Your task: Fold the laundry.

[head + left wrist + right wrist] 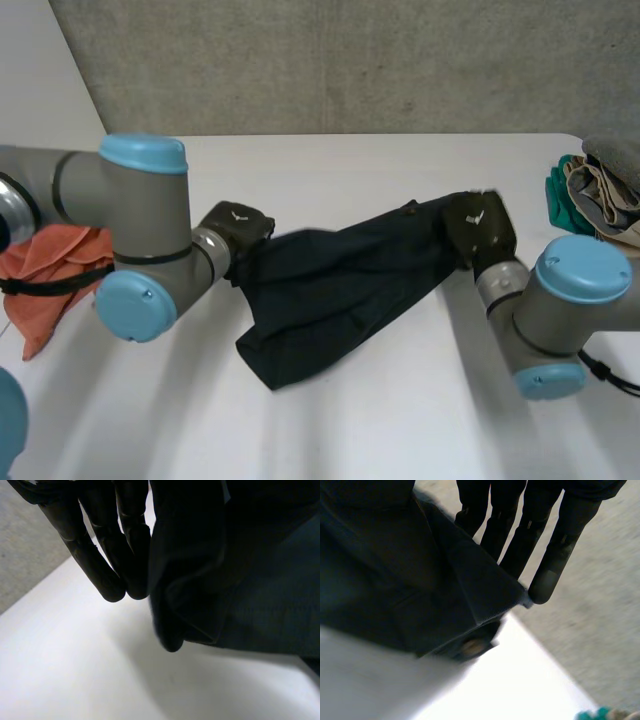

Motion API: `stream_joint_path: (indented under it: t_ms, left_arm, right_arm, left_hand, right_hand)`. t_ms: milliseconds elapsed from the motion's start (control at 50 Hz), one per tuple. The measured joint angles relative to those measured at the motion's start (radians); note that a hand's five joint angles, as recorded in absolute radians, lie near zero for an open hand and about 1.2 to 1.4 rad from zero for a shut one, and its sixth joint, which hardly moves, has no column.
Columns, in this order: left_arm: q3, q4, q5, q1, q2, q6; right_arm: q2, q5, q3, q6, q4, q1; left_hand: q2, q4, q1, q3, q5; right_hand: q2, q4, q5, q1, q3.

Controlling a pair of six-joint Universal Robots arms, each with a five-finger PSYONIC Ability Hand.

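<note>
- dark garment (340, 290) stretched slantwise over the middle of the white table (400, 420), one end at each hand; middle sags to the surface, lower end bunched
- left hand (235, 228) at the garment's left end; its wrist view has straight fingers (100, 555) tight beside a rolled cloth edge; judged a pinch on that edge against the thumb, thumb itself hidden by cloth
- right hand (480, 225) at the far right corner; fingers (520, 540) straight behind the cloth, corner with a round fastener (472, 647) just below the fingertips; judged grasping that corner
- step in hand, as I read it: spreading the piece flat before the first fold
- to do it well: draw both hands apart evenly so the slack goes; lower both ends together; keep the grips at true corners, not mid-edge; let go only once the cloth lies flat
- keep clear of the orange cloth (55, 260) at left and the clothes pile (600, 195) at right
</note>
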Motion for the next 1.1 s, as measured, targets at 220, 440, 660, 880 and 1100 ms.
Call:
stream_joint_path:
  t_ms: [220,440,660,880,1100]
  left_arm:
    - [0.014,-0.069,0.002,0.046,0.309,-0.075]
    - [0.075,-0.127,0.063,0.086,0.669,-0.218]
    - [0.201,-0.247,0.117,0.143,0.773,-0.345]
    - [0.507,-0.243,0.081,0.195,0.427,-0.376]
    - [0.790,-0.110,0.012,0.184,-0.146,-0.286]
  right_arm:
    - [-0.326,-0.086,-0.108,0.057,0.194,-0.055]
    - [-0.526,-0.246,-0.486,0.237,0.802,-0.159]
    - [-0.574,-0.341,-0.732,0.359,1.019,-0.213]
    - [-0.326,-0.210,-0.815,0.401,0.953,-0.086]
    - [0.049,0.020,-0.804,0.386,0.566,0.081]
  left_hand:
    - [0.001,0.000,0.000,0.000,0.000]
    - [0.001,0.000,0.000,0.000,0.000]
    - [0.004,0.004,0.000,0.004,0.007]
    - [0.004,0.004,0.000,0.004,0.007]
    - [0.004,0.004,0.000,0.004,0.007]
  right_hand:
    - [0.002,0.019,0.015,0.000,0.000]
    - [0.002,0.023,0.015,-0.001,0.010]
    - [0.002,0.023,0.033,-0.001,0.016]
    - [0.002,0.023,0.033,-0.001,0.016]
    - [0.002,0.024,0.047,-0.001,0.016]
